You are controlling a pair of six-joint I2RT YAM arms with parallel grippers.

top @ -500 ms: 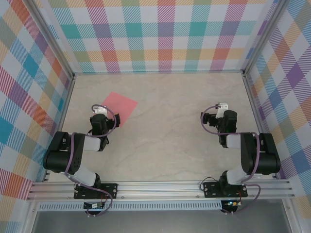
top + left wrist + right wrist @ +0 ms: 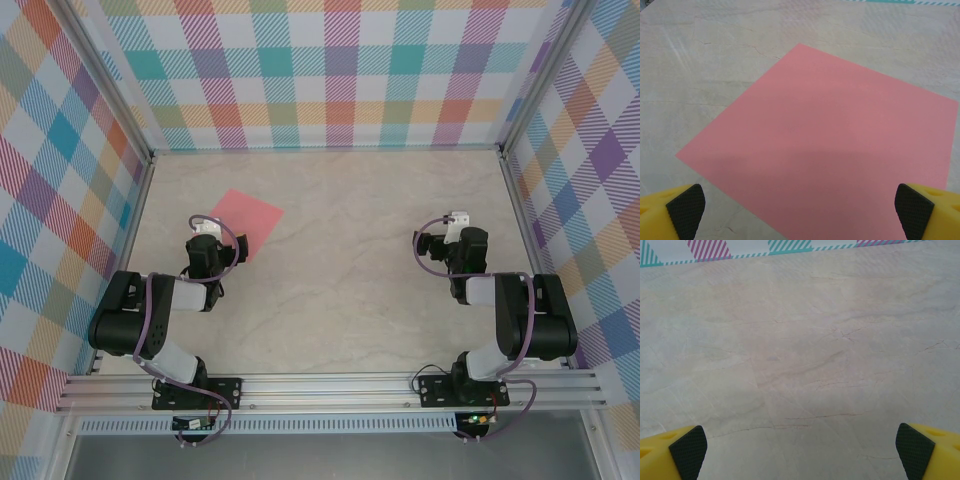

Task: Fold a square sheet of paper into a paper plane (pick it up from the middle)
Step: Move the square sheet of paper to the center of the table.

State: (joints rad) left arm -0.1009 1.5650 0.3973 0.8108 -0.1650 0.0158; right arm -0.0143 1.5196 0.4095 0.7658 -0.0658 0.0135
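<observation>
paper: your square sheet of paper [image 2: 830, 145] lies flat and uncreased on the pale marbled table [image 2: 350, 270], at the far left, turned like a diamond.
left gripper: your left gripper [image 2: 800, 217] is poised at the sheet's near edge, jaws spread wide, gripping nothing.
right gripper: your right gripper [image 2: 800, 455] hangs over bare table, well apart from the sheet, jaws spread wide and empty.
</observation>
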